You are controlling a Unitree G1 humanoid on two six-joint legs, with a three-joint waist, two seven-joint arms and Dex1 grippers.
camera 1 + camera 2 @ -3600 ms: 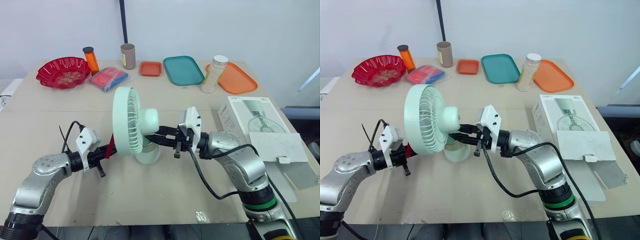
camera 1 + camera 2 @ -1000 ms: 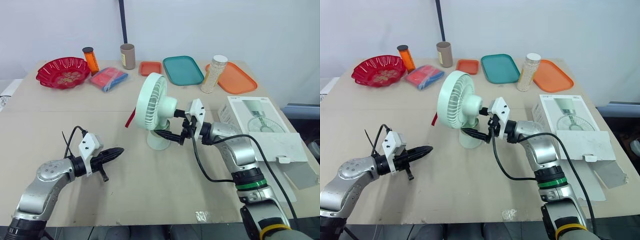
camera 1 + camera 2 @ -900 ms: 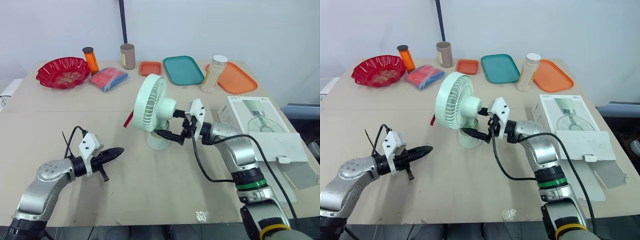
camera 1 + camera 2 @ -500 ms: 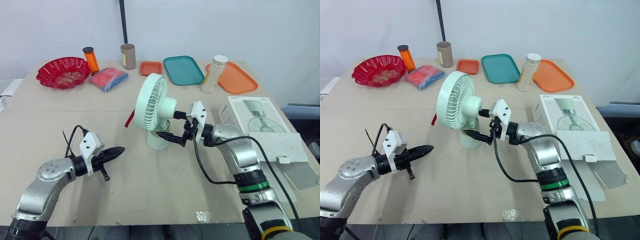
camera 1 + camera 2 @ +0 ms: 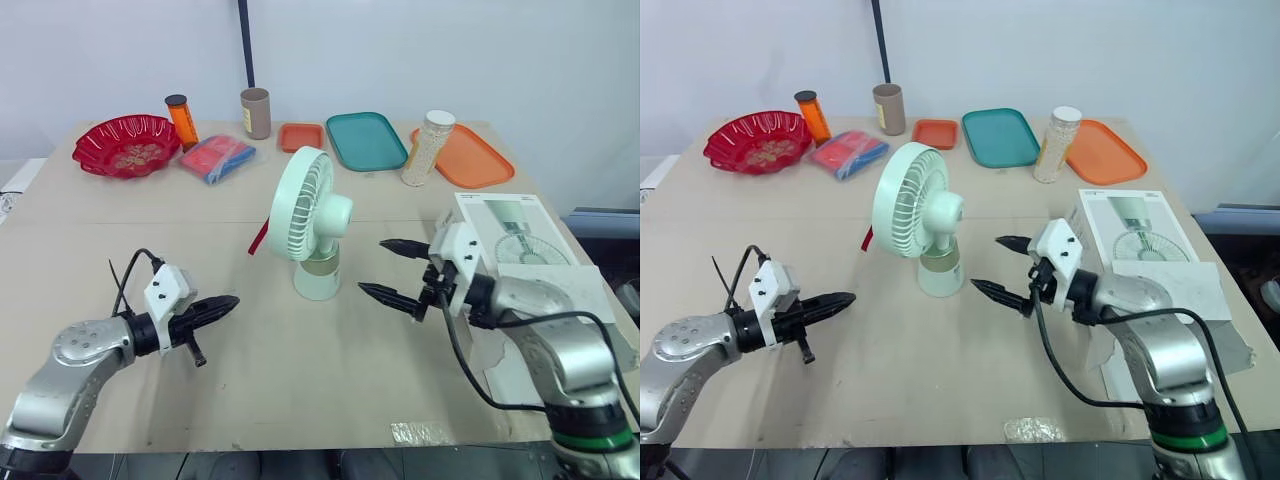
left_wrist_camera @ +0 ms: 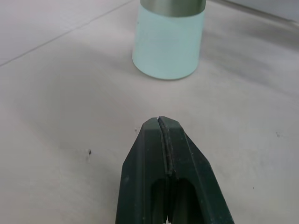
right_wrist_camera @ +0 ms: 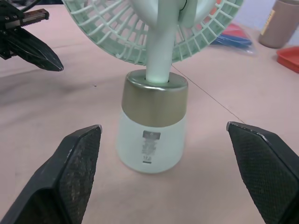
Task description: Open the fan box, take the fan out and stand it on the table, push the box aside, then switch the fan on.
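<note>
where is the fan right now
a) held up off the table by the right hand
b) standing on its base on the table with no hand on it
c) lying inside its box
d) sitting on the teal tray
B: the fan stands upright on its base on the table, the right hand is open beside it without touching it, and the left hand is shut and apart on its other side.

Fan (image 7: 153,140): smooth pale-green plastic, satin metallic collar on base. Tabletop (image 5: 300,370): matt beige. Right claw (image 5: 372,266) pads (image 7: 79,172): black, finely textured.
</note>
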